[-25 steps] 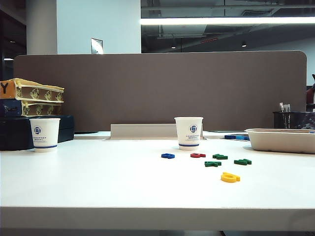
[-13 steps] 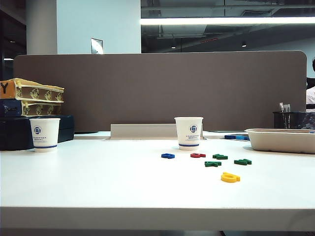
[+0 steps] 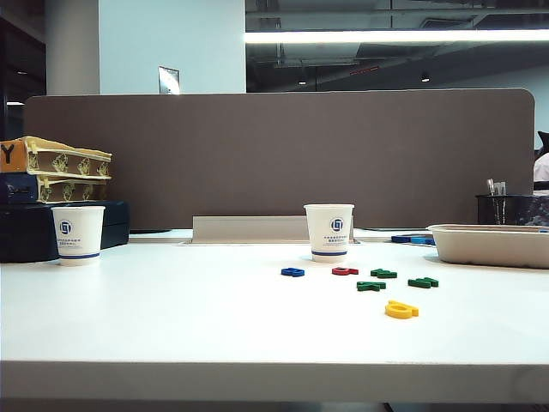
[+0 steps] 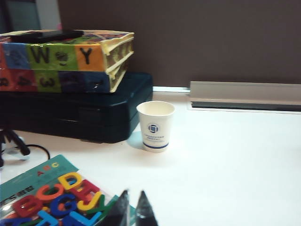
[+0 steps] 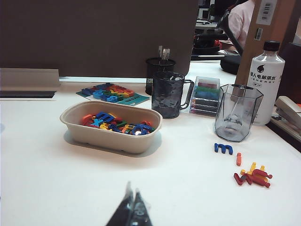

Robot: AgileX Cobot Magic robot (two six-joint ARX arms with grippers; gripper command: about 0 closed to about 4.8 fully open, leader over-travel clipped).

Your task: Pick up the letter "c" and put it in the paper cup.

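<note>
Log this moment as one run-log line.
left gripper: shut, empty, above table by cup | right gripper: shut, empty, near tray | letter "c": not identifiable | paper cup: upright behind loose letters | phase: idle

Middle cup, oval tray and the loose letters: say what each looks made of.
Middle cup: white paper, matte, printed blue logo and band. Tray: beige moulded pulp, probably; dull, soft rounded rim. Letters: flat coloured plastic or foam, unclear which. Both grippers, left and right, hang clear.

Brown desk partition behind a white table, pale pillar, ceiling strip light overhead.
</note>
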